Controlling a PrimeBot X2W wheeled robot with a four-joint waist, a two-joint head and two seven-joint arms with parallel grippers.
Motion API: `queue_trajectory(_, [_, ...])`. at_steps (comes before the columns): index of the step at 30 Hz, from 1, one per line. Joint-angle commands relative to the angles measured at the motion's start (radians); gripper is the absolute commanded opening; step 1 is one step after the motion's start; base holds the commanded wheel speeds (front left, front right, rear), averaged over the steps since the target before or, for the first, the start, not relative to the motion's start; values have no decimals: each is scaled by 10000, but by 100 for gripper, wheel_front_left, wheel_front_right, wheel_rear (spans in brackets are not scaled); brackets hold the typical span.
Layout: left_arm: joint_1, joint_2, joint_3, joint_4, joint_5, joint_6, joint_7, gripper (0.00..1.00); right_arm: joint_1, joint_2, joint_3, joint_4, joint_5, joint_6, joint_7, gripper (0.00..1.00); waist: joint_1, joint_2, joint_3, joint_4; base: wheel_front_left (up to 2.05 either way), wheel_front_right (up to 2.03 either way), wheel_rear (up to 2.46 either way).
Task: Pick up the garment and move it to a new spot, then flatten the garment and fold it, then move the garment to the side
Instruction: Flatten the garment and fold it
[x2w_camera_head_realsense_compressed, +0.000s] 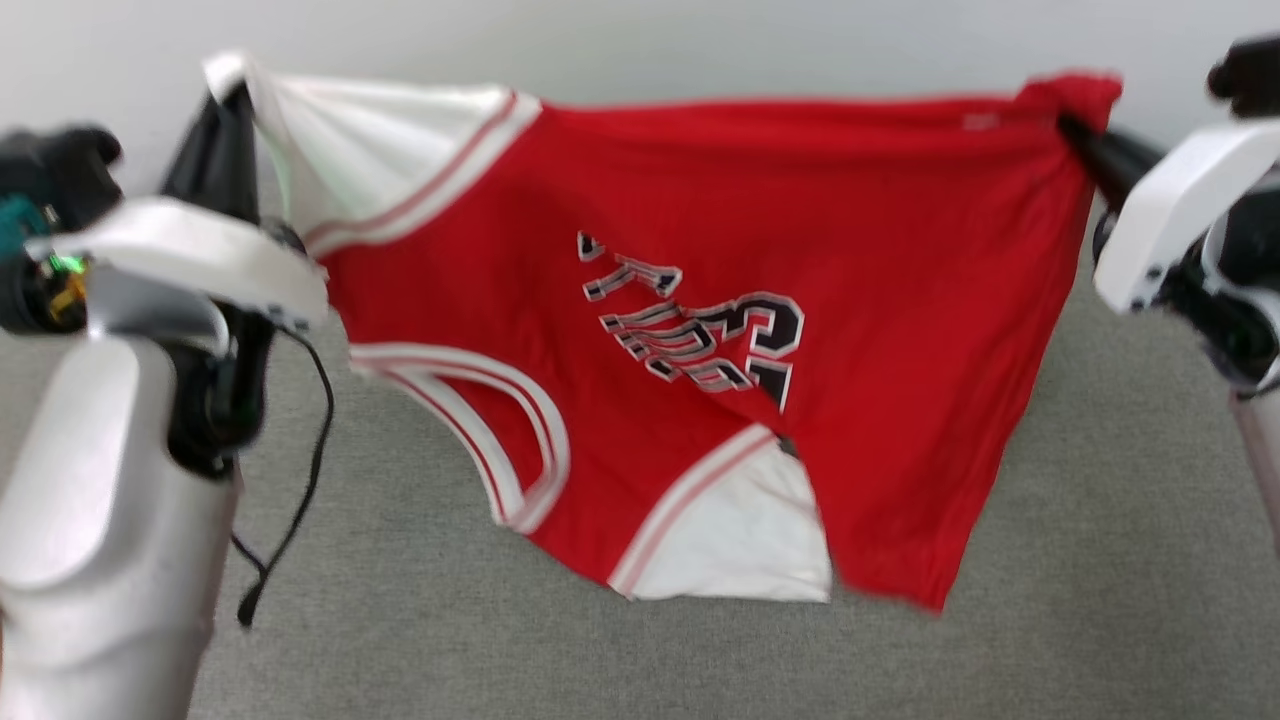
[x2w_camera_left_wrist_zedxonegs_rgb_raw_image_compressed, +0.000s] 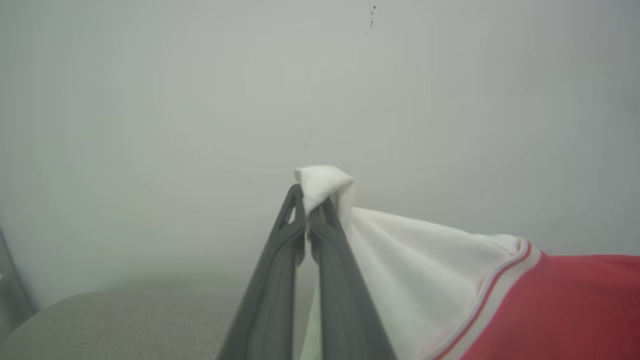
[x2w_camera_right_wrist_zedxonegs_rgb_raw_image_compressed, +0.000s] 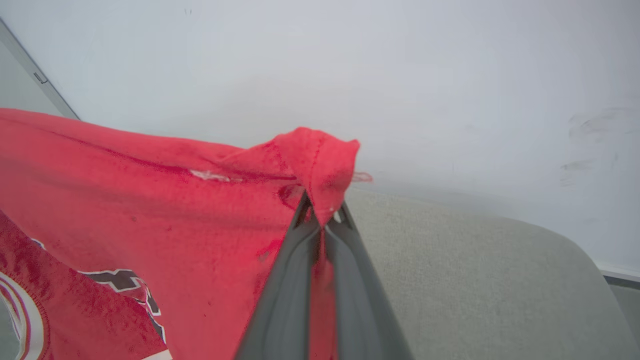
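Grey fabric surface (x2w_camera_head_realsense_compressed: 640, 660), pale wall (x2w_camera_head_realsense_compressed: 700, 40) behind. Shirt (x2w_camera_head_realsense_compressed: 900, 250) held aloft, stretched sideways between both arms; cannot tell if its low edge touches down. Left gripper (x2w_camera_left_wrist_zedxonegs_rgb_raw_image_compressed: 309, 206) pinched tight on white sleeve tip; right gripper (x2w_camera_right_wrist_zedxonegs_rgb_raw_image_compressed: 322, 212) pinched tight on a red corner. Pickup looks done, relocation apparently in hand. Flattening, folding and moving aside are left.

The head camera looked forward and down over the stretched jersey (x2w_camera_head_realsense_compressed: 900, 250) onto the grey upholstered surface (x2w_camera_head_realsense_compressed: 400, 620). Each wrist camera sat close, sighting along the left gripper (x2w_camera_left_wrist_zedxonegs_rgb_raw_image_compressed: 307, 212) or right gripper (x2w_camera_right_wrist_zedxonegs_rgb_raw_image_compressed: 322, 217) toward the pale wall (x2w_camera_left_wrist_zedxonegs_rgb_raw_image_compressed: 150, 100), sharing that jersey's pinched corners.
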Motion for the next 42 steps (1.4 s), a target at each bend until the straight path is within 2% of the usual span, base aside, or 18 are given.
queue_trajectory(1, [-456, 62, 45, 216, -37, -49, -2, 0, -410, 81, -77, 17, -107, -7, -223, 0, 1, 0, 262, -119, 0, 0, 0])
queue_trajectory(8, [-3893, 89, -89, 1284, 421, -249, -153, 0, -2766, -6, -679, 63, -354, -7, -1121, 0, 1, 0, 1786, -232, 0, 0, 0])
queue_trajectory(16, [-7808, 159, -223, 1958, 1006, -394, -381, 0, -5697, -231, -1076, -223, -466, -7, -1376, 0, 1, 0, 3868, -266, 0, 0, 0])
queue_trajectory(23, [-9888, 201, -240, 2406, 1196, -504, -582, 0, -7741, -349, -999, 92, -592, -7, -1757, 0, 1, 0, 5385, -212, 0, 0, 0])
queue_trajectory(28, [-10180, 41, -405, 2823, 1242, -503, -604, 0, -8569, -244, -579, 816, -442, -7, -2172, 0, 1, 0, 6112, -165, 0, 0, 0])
queue_trajectory(34, [-9709, -338, -521, 3613, 1027, -532, -826, 0, -8929, -38, 422, 2095, -30, -7, -2769, 0, 1, 0, 6623, -122, 0, 0, 0])
queue_trajectory(42, [-8671, -894, -651, 5322, 633, -972, -1490, 0, -8332, 213, 1856, 4039, 617, -7, -3455, 0, 1, 0, 6235, -23, 0, 0, 0])
